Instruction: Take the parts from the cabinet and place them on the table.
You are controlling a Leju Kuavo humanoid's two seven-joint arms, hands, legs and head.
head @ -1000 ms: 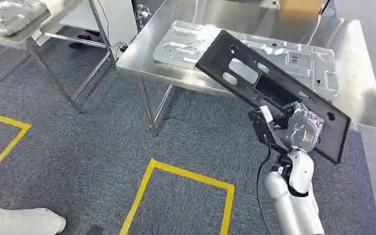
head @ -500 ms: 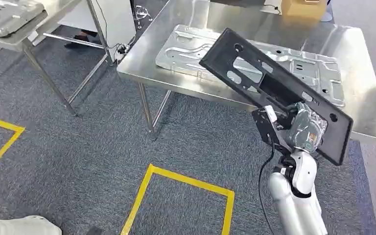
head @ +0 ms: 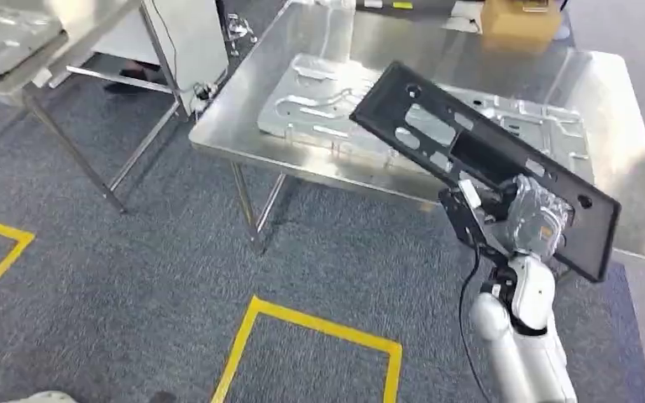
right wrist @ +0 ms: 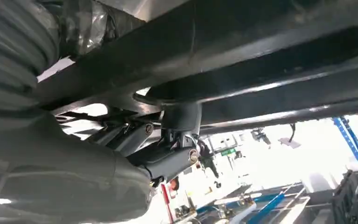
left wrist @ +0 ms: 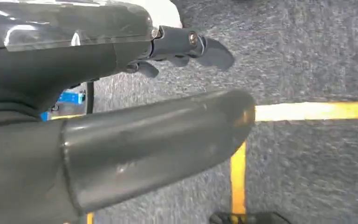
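Black panel [head: 479,159] above steel table [head: 621,159]

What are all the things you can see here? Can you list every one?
Black panel: one, black with cut-out holes, held tilted over the table's near edge.
Metal table: one, shiny steel, ahead of the robot.
Stamped metal sheet: one, silver, flat on that table.
Cardboard box: one, brown, far side of the table.
Second table: one, steel, far left, with another silver sheet on it.
Floor tape: yellow lines on grey carpet.
Right hand: grips the panel's lower edge.
Left hand: holds nothing, above the carpet.
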